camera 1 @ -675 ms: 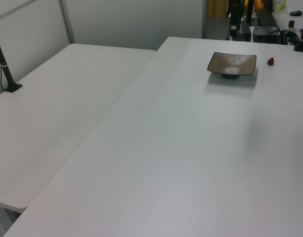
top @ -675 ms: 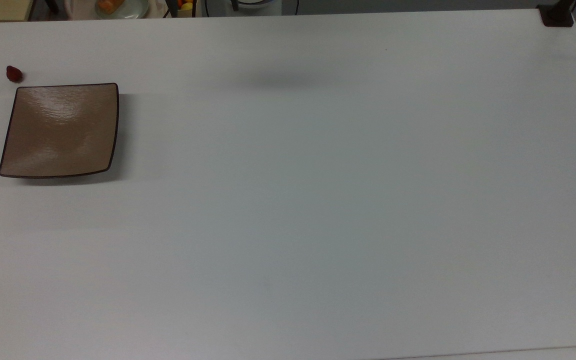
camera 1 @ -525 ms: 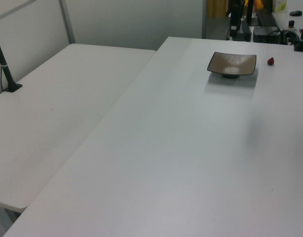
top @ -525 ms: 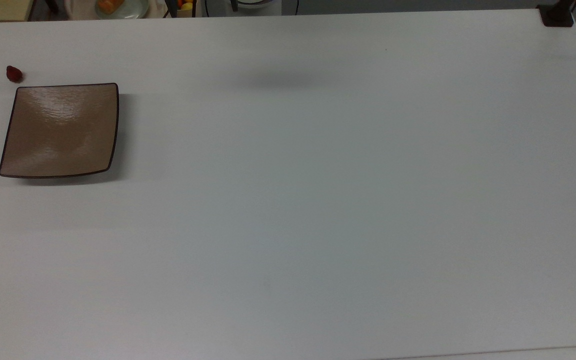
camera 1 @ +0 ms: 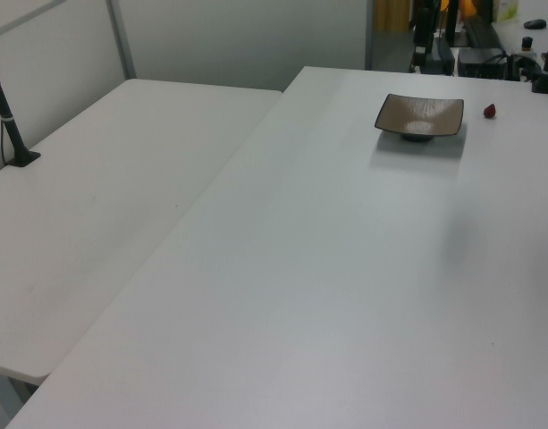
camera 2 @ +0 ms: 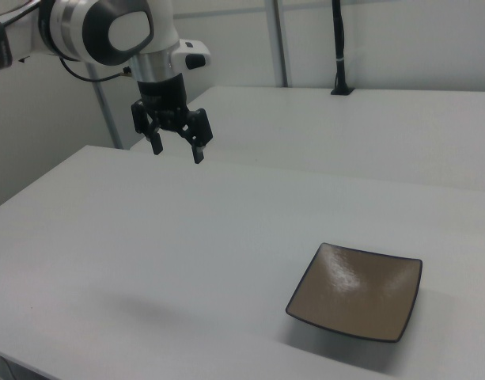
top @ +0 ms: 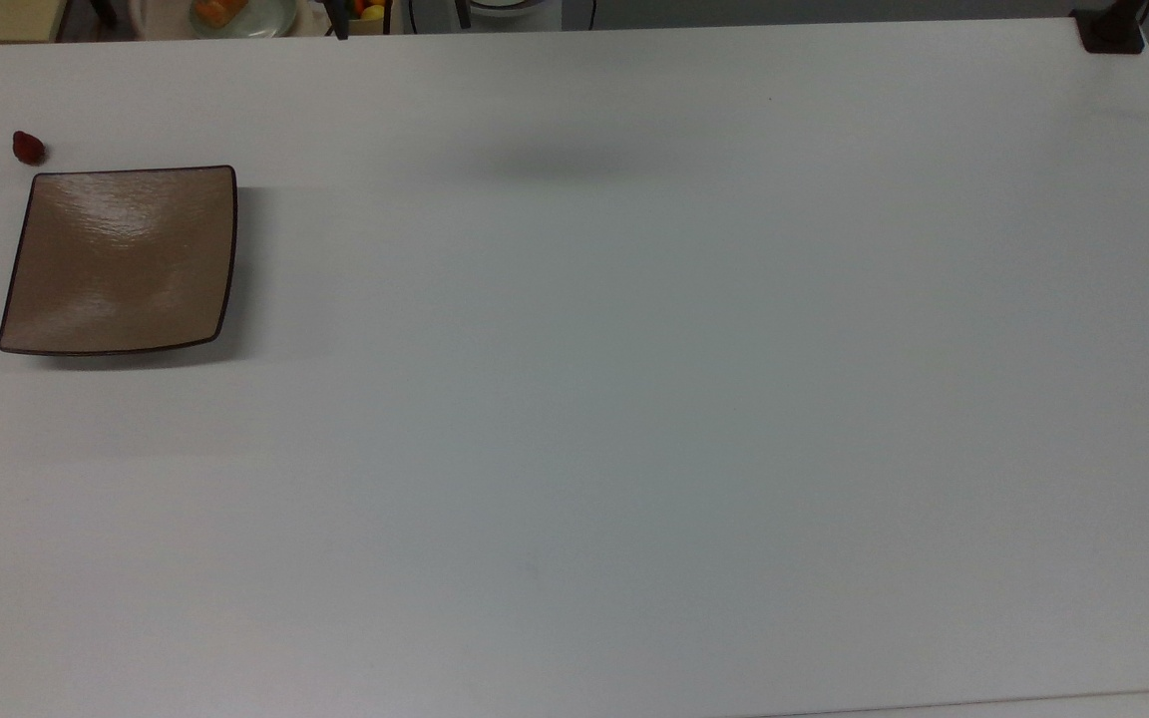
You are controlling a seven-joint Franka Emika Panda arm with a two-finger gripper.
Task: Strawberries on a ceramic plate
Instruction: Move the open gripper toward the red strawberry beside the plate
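Strawberry (top: pixel 28 148) seen on white table (top: pixel 634 399), just beyond ceramic plate (top: pixel 121 259) corner, apart from rim, at top view's left; also beside plate (camera 1: pixel 419 116) in left view (camera 1: pixel 490 111). Plate bare inside. Gripper (camera 2: pixel 177 148) held high above table, well apart from plate (camera 2: pixel 357 290), fingers spread, nothing held between.

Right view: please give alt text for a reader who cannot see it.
A white robot arm holds its open black hand high above a white table, far from a square brown plate that sits bare near the right view's lower right. A second white table stands behind, with a dark post rising from it.
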